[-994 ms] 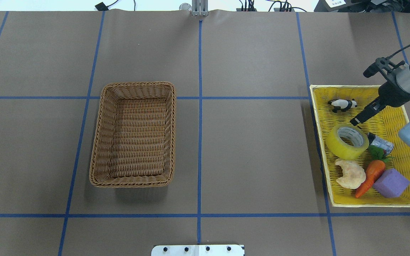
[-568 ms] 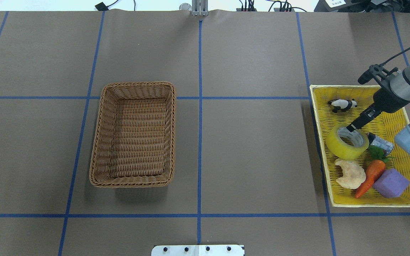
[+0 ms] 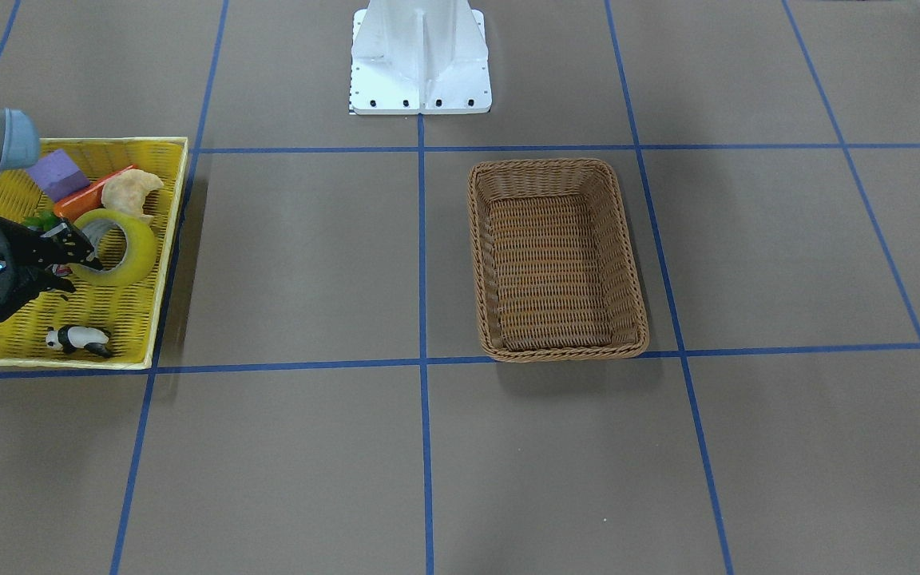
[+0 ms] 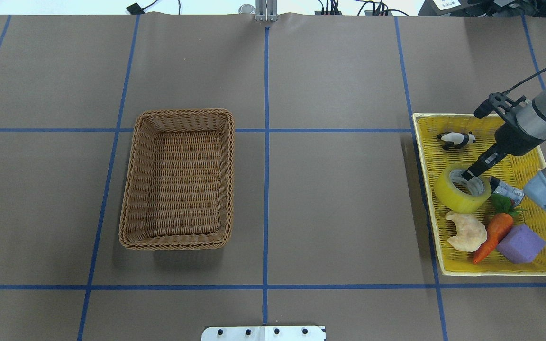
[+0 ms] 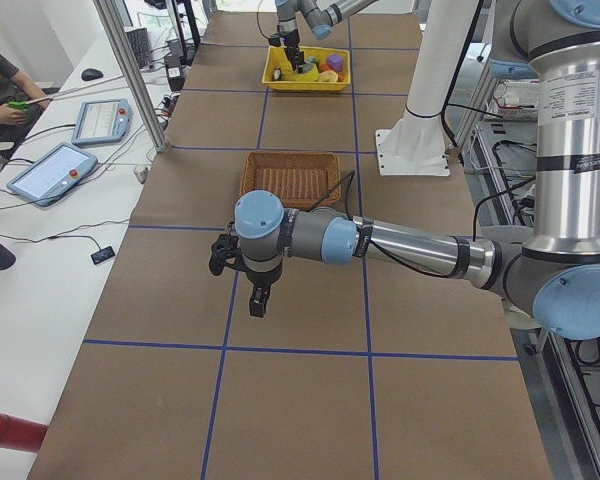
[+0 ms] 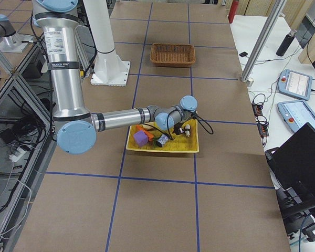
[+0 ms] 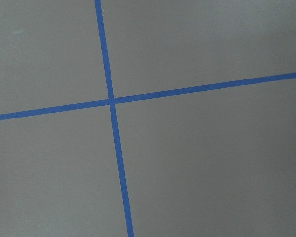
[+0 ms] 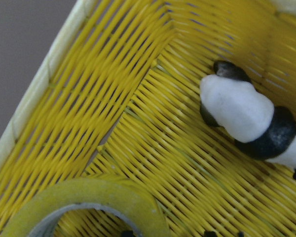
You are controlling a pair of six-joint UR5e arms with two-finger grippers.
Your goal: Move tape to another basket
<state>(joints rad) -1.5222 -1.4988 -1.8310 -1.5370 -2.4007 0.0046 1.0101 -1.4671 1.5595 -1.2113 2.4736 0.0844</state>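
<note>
The right tool [image 4: 468,174], above the tape [image 4: 450,195] a second ago, now straddles its wall, jaws spread, one finger in the core; the tape lies in the tray [image 4: 541,215], well apart from the basket [image 4: 184,112].

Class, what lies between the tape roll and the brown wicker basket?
From tape to basket: yellow tray's wall, then bare table crossed by one blue line, seen overhead.

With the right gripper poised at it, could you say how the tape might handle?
The tape is a thick ring, so probably stiff. Its glossy yellow side may slip. Being round, it could roll if tipped onto edge.
</note>
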